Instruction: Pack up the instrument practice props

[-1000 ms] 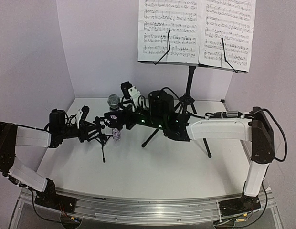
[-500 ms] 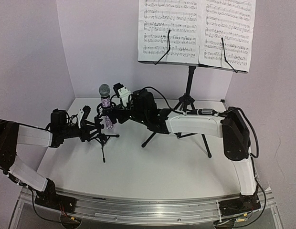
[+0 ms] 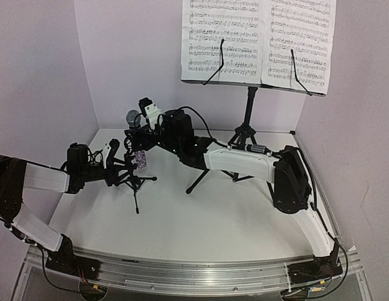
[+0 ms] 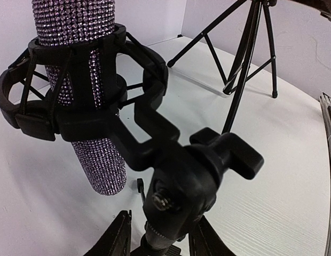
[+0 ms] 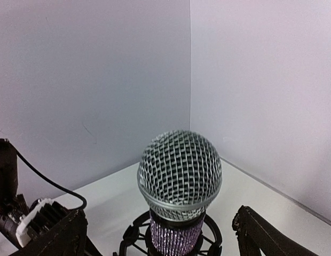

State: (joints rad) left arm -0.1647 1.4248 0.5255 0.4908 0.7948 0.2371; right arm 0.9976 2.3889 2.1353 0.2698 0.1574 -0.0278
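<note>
The glittery purple microphone [image 3: 133, 118] with its grey mesh head [image 5: 180, 170] stands upright in the black clip of the small tripod mic stand [image 3: 135, 185]. My left gripper [image 3: 122, 168] is low on that stand. Its fingers [image 4: 120, 240] flank the stem below the joint knob [image 4: 197, 170], with small gaps showing. My right gripper [image 3: 137, 139] is open wide around the microphone from the right and front, and its fingers [image 5: 261, 237] stay clear of it. The tall music stand [image 3: 248, 113] holds the sheet-music pages [image 3: 257, 41] at the back.
The music stand's tripod legs [image 4: 245, 53] spread over the table just right of the mic stand. White walls close in the back and both sides, with a corner [image 5: 190, 80] behind the microphone. My right arm [image 3: 245, 162] stretches across in front of the tall stand.
My right arm has swung left and toward the back corner. The microphone head has shifted left and up. My left jaws have widened a little around the stem.
</note>
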